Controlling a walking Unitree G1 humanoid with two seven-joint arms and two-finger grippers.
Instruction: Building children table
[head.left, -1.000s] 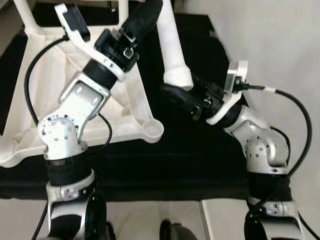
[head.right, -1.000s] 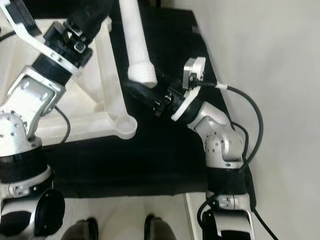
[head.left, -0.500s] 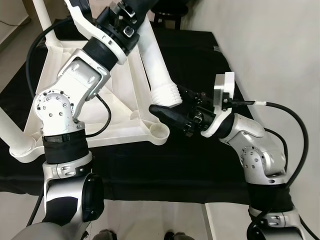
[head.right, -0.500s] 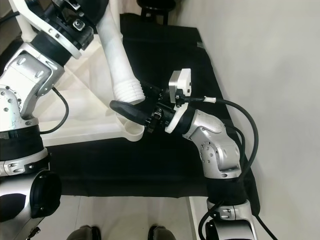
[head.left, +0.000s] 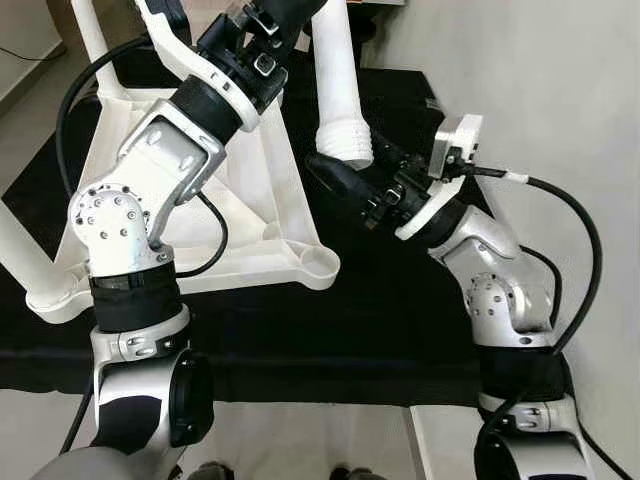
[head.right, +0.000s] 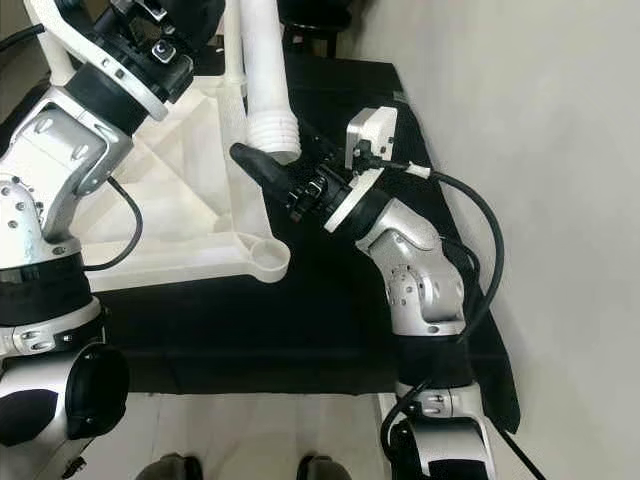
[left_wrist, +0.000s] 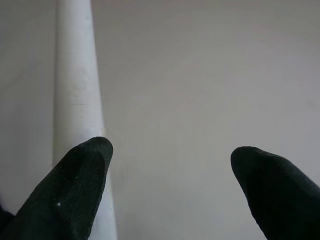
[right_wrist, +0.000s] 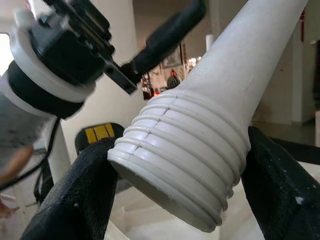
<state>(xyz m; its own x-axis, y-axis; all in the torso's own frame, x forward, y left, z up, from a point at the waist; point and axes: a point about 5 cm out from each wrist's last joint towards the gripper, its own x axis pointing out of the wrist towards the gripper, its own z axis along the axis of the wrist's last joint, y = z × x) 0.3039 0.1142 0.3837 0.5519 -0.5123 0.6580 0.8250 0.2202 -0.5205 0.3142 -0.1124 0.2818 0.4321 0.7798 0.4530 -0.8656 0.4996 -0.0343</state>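
White moulded plastic fills my left side: the upturned white plastic children's table top (head.left: 250, 215) lies on the black cloth (head.left: 380, 310), its open corner socket (head.left: 318, 265) facing up. My left gripper (head.left: 285, 12) is raised above it by the loose leg; in its wrist view the fingertips (left_wrist: 82, 175) stand wide apart, one just beside a white leg, so I cannot call that a hold.

The long white tapered plastic table leg (head.left: 338, 75) hangs in the air above the cloth, up and right of the socket. Its long axis runs steeply, almost upright, with the ribbed screw end (right_wrist: 175, 165) pointing down.

My right gripper (head.left: 335, 180) brackets that ribbed end, one finger (right_wrist: 75, 200) on each side, holding it.

My worry: the thread sits off-line from the socket. Lowered tilted, it could cross-thread, or slip from my fingers and drop.
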